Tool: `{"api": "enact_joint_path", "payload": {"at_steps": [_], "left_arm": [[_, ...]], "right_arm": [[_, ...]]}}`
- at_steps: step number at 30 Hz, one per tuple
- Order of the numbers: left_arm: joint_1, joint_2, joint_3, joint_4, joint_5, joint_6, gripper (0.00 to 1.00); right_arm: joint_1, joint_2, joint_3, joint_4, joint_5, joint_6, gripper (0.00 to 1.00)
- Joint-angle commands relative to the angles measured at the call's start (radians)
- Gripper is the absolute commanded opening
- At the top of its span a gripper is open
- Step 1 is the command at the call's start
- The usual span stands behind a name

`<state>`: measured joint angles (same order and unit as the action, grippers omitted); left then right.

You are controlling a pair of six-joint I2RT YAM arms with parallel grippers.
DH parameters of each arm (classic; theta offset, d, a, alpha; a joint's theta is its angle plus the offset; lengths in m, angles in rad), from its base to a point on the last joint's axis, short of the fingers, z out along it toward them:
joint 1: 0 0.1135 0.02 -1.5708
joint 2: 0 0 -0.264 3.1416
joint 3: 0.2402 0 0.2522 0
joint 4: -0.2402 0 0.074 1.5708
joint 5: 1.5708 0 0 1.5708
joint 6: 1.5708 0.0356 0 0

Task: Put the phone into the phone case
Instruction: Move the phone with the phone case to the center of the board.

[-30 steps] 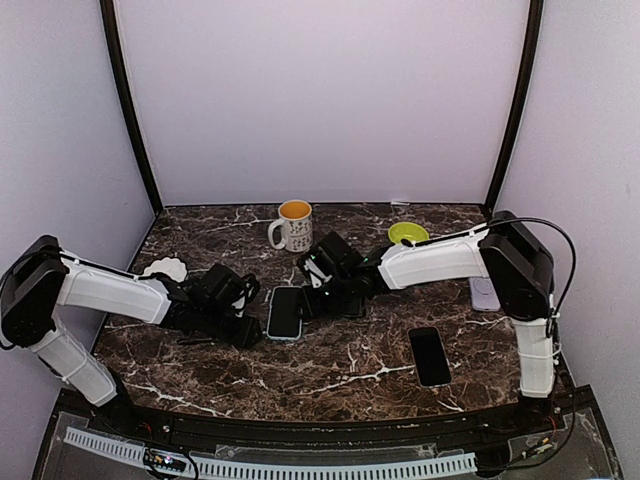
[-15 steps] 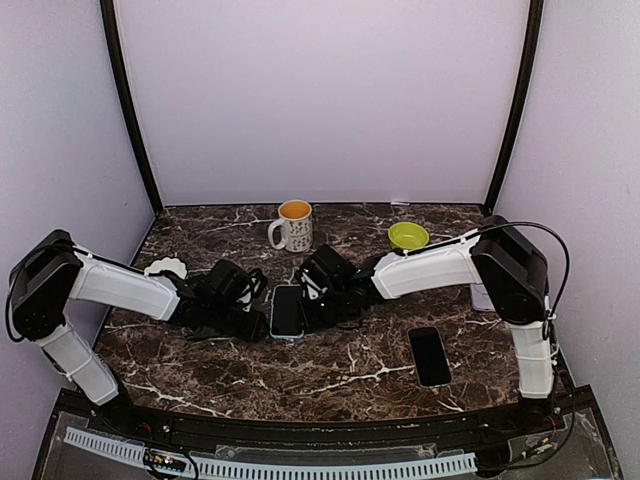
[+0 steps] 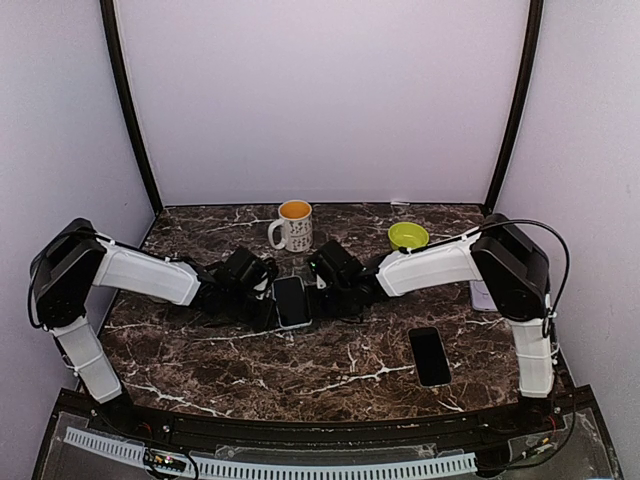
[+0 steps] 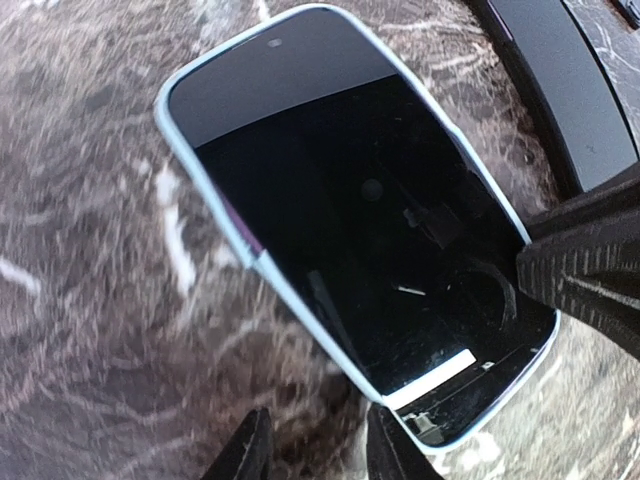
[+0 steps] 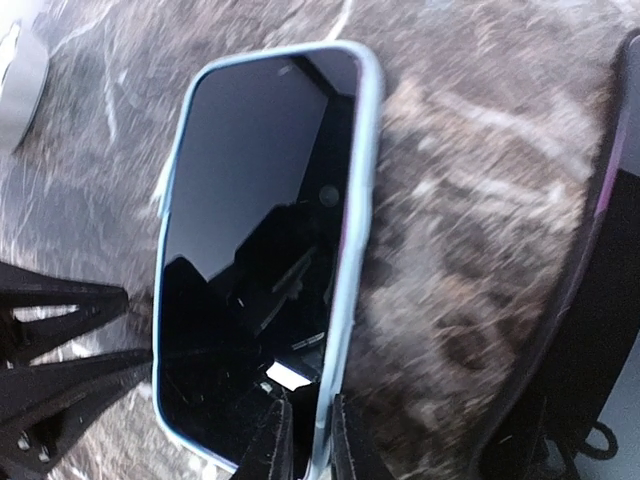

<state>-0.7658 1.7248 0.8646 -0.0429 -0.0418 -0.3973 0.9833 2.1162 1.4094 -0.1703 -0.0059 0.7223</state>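
Resting centrally, phone (image 3: 291, 300) sits in blue case (image 5: 358, 200). Right gripper (image 5: 305, 445) pinches case rim; left gripper (image 4: 320, 455) jaws slightly apart beside it. Orange-lined mug (image 3: 292, 226) at 12 o'clock.

The phone (image 5: 250, 240) is black, its case (image 5: 352, 240) pale blue, the table (image 3: 330, 360) white-veined brown.

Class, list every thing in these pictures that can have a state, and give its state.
Phone: screen dark, lying in its blue case.
Left gripper: jaws apart at the phone's edge.
Right gripper: jaws shut on the case rim.
Mug: upright.
Bowl: upright.
Spare phone: flat, screen dark.
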Motion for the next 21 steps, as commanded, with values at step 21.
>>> {"api": "enact_joint_path", "payload": {"at_steps": [21], "left_arm": [[0.026, 0.120, 0.114, -0.004, -0.188, 0.124, 0.35]], "right_arm": [[0.010, 0.023, -0.011, 0.191, -0.072, 0.065, 0.08]]}}
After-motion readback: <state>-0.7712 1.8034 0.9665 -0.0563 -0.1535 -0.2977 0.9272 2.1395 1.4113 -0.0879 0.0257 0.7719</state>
